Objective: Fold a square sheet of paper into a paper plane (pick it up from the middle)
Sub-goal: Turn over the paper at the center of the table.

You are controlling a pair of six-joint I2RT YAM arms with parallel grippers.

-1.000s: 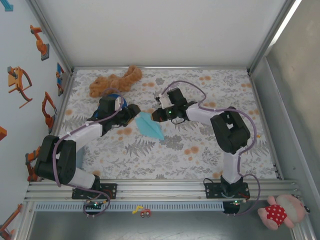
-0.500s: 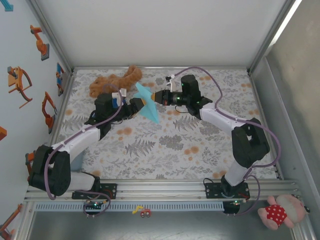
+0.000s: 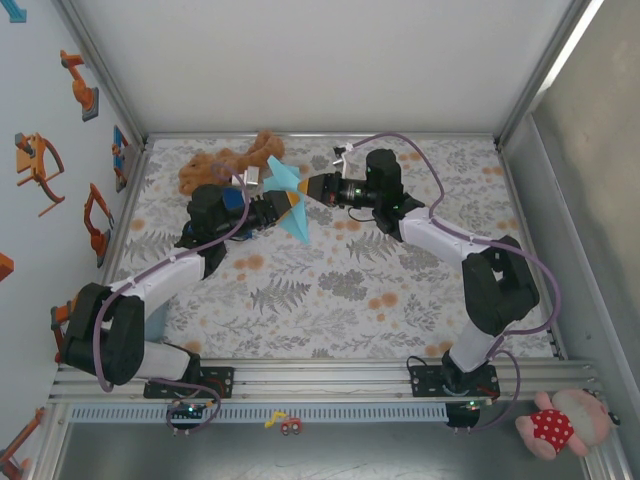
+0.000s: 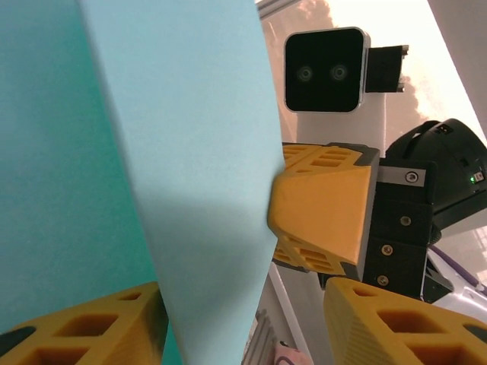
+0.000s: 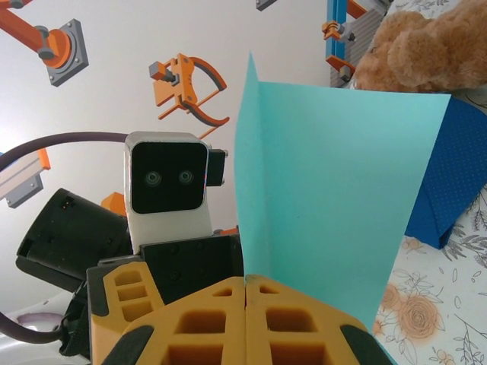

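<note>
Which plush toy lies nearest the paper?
The brown plush, just behind the paper held up by the arms; the pink one lies far off at the near right corner.

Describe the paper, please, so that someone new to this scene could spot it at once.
Over the far left of the floral table, the left gripper and right gripper meet. The paper is clamped in the right gripper. It is a thin, folded, light cyan sheet, unlike the brown plush and dark blue object beside it.

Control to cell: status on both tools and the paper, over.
Right tool shut on folded light cyan-blue paper sheet, held aloft. Left tool open, straddling the paper. Brown plush toy lies just beyond.
</note>
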